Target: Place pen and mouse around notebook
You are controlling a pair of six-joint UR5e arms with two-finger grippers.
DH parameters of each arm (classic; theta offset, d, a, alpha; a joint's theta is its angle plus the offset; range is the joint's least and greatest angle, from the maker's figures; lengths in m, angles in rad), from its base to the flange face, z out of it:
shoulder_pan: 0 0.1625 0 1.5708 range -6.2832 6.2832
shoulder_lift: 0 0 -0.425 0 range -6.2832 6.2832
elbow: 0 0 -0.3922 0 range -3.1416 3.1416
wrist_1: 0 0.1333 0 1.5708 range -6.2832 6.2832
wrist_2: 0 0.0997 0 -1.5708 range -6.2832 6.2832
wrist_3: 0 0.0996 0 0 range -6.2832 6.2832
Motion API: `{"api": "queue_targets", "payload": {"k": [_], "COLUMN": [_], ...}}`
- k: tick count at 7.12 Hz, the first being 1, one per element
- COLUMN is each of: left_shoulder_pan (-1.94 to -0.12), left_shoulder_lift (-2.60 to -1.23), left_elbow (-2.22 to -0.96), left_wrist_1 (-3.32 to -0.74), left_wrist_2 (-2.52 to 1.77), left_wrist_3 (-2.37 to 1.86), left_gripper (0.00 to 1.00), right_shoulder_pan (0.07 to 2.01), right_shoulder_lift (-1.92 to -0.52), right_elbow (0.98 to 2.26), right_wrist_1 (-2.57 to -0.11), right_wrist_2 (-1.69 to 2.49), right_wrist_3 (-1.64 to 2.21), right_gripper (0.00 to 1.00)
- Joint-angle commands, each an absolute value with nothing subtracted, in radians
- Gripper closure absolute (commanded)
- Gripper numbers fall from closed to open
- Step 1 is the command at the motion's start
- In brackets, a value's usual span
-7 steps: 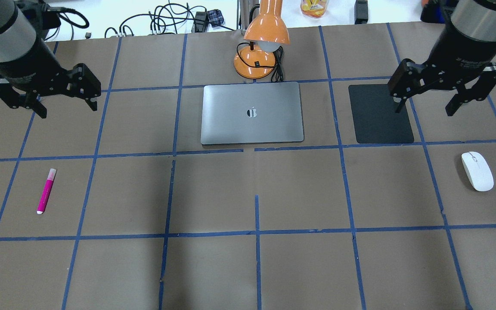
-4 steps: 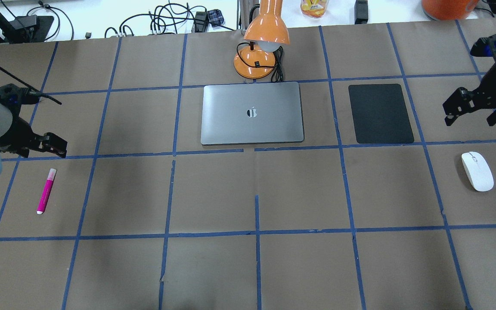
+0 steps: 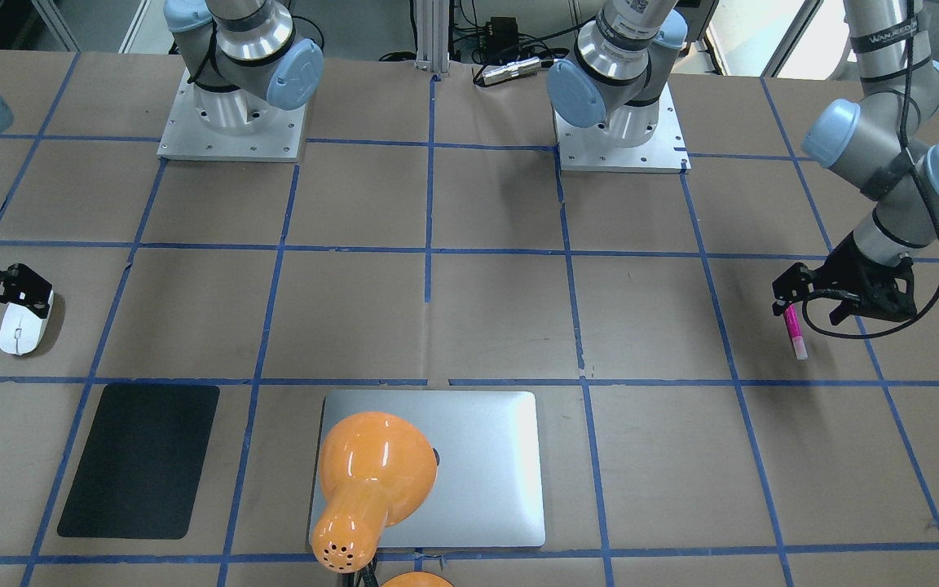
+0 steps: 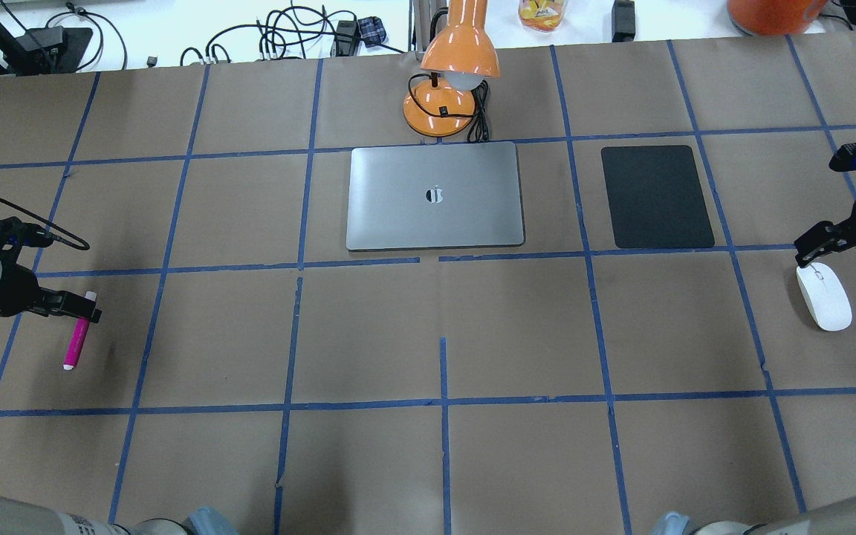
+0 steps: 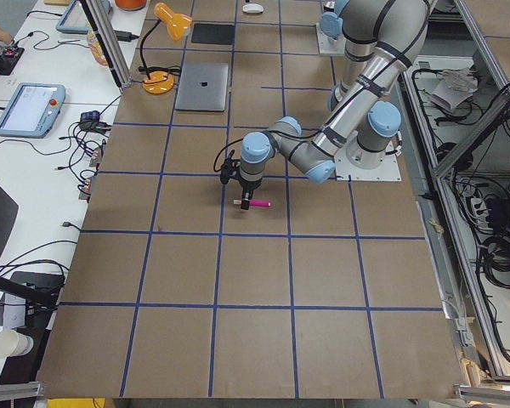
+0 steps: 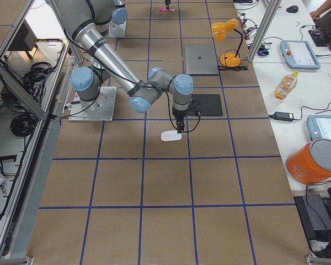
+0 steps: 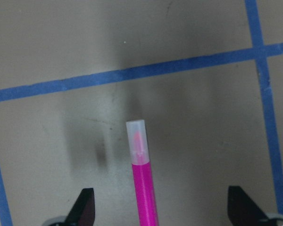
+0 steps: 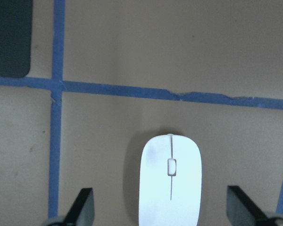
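The pink pen lies on the brown table at the far left. My left gripper hangs open low over its pale cap end; in the left wrist view the pen runs up between the two fingertips without touching them. At the far right rests the white mouse, and my right gripper is open just above its far end, with the mouse centred between the spread fingers. The silver notebook lies shut at the back centre, far from both grippers.
An orange desk lamp stands right behind the notebook, its head leaning over the back edge. A thin black mat lies to the notebook's right, between it and the mouse. Blue tape lines grid the table.
Both arms have swung outward and down from high near the back. The left gripper has come over the pen's cap end, the right gripper over the mouse. Pen and mouse have not moved.
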State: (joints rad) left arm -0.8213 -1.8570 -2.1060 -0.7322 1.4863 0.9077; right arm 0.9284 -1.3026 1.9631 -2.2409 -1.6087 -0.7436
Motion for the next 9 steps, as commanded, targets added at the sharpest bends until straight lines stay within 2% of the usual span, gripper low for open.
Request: {"api": "queue_targets", "payload": {"k": [1, 3, 4, 6, 7, 8, 9], "left_shoulder_pan": [-0.824, -0.822, -0.824, -0.827, -0.859, -0.947, -1.047], "left_shoulder_lift": [-1.891, -1.894, -1.893, -1.888, -1.863, -1.826, -1.792], "left_elbow": [-2.111, -2.111, -2.111, -2.105, -2.1, -2.092, -2.092], "left_wrist_1": [-0.707, -0.706, -0.704, -0.719, -0.753, -0.781, -0.788], "left_wrist_2": [1.486, 1.486, 1.488, 1.494, 1.497, 1.497, 1.503], "left_wrist_3": [0.834, 0.83, 0.825, 0.729, 0.515, 0.269, 0.025], "left_gripper": [0.27, 0.82, 0.97, 1.0, 1.0, 1.0, 1.0], "right_shoulder_pan": [0.904, 0.905, 0.905, 0.905, 0.905, 0.904, 0.905], "right_shoulder_lift": [-1.235, -1.215, -1.198, -1.184, -1.184, -1.186, -1.186], "right_elbow": [1.968, 1.97, 1.971, 1.971, 1.968, 1.97, 1.97], "right_wrist_1": [-2.308, -2.309, -2.31, -2.309, -2.307, -2.296, -2.295], "right_wrist_2": [-1.611, -1.605, -1.608, -1.614, -1.615, -1.615, -1.615], "right_wrist_3": [-0.773, -0.769, -0.767, -0.767, -0.767, -0.767, -0.767], "right_gripper": [0.0, 0.0, 0.0, 0.0, 0.0, 0.06, 0.26]}}
